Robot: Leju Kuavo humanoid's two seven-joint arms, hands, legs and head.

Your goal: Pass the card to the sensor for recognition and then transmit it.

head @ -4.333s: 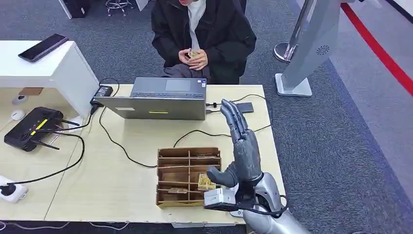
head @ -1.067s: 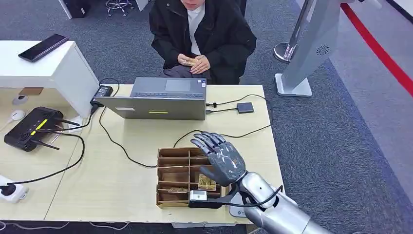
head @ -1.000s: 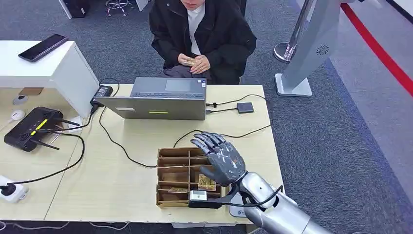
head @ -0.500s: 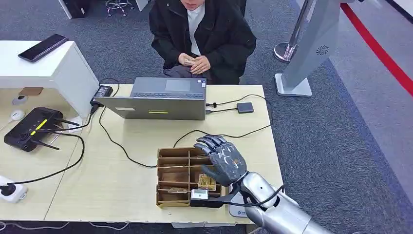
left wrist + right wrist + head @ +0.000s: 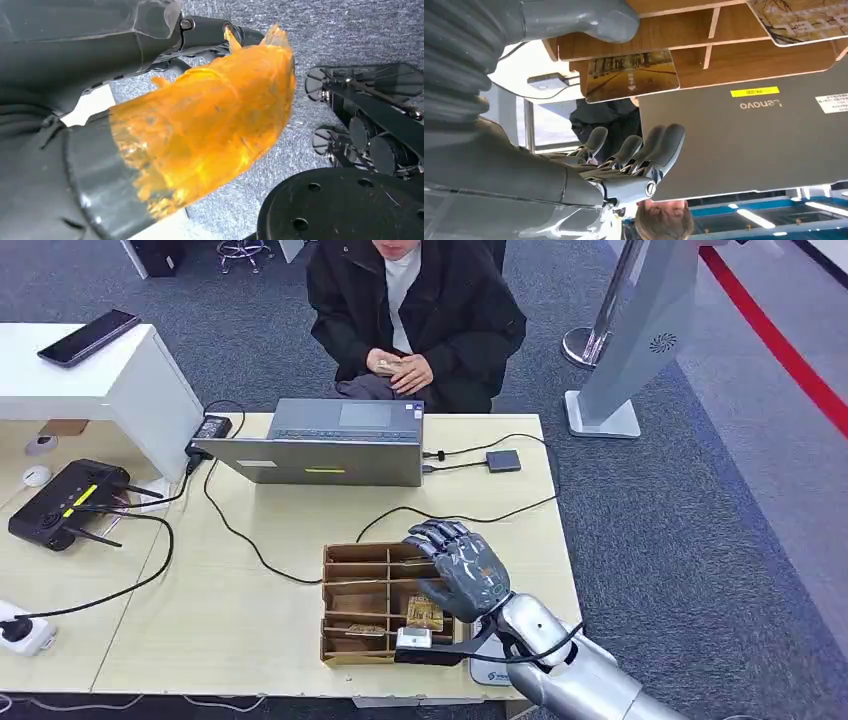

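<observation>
Lowered since before over the brown wooden divided tray (image 5: pixel 345 655), lower centre: grey right hand (image 5: pixel 462 568), fingers apart, empty. Yellowish picture card (image 5: pixel 424 614) lying in tray beneath. Left hand (image 5: pixel 165 30): cannot tell.

Divided tray (image 5: pixel 352 656) on table (image 5: pixel 250 620), laptop (image 5: pixel 325 455) behind it.
</observation>
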